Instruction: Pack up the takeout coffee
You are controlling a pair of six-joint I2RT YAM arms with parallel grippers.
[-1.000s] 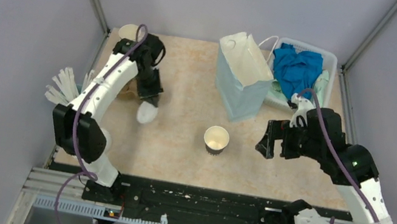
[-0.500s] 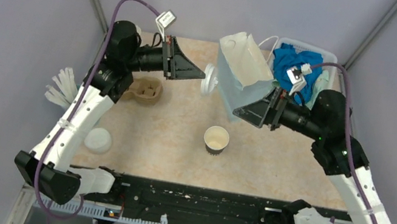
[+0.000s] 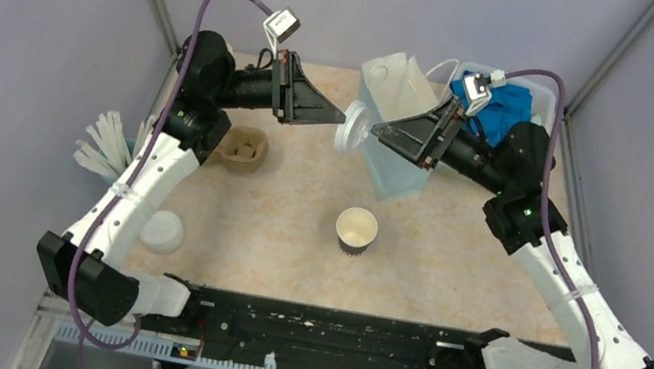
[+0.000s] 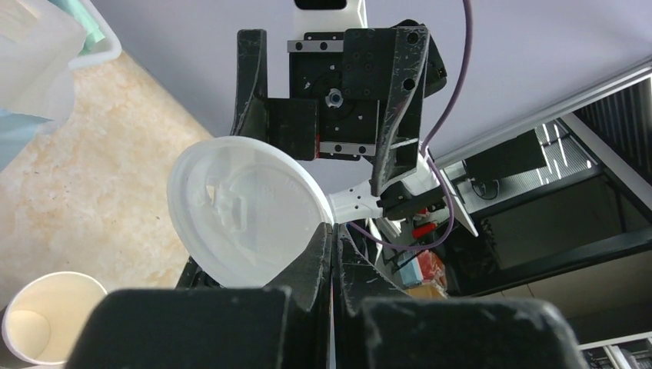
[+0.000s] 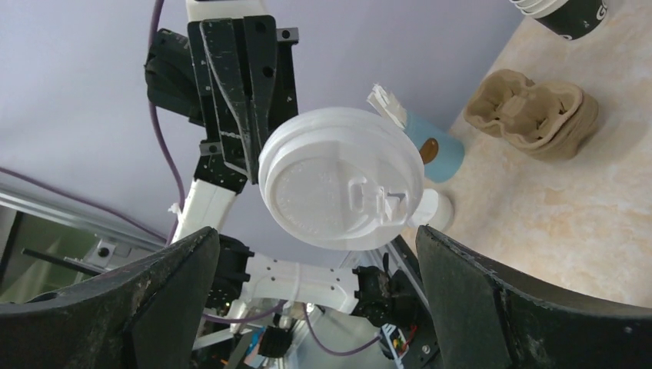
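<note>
A small dark brown paper cup, cream inside, stands lidless on the table; it also shows in the left wrist view. My left gripper is shut on the rim of a round white plastic lid and holds it upright in the air beside the paper bag. In the left wrist view the lid sits pinched at its edge by my left gripper. My right gripper is open and faces the lid from the right, close but apart. In the right wrist view the lid hangs between the open fingers.
A white basket with blue cloth stands at the back right. A cardboard cup carrier and white stirrers lie at the left, and more lids at the front left. A stack of dark cups shows in the right wrist view.
My left gripper has lifted the lid from the table to mid-air beside the bag. My right gripper has risen and swung left until it faces the lid.
</note>
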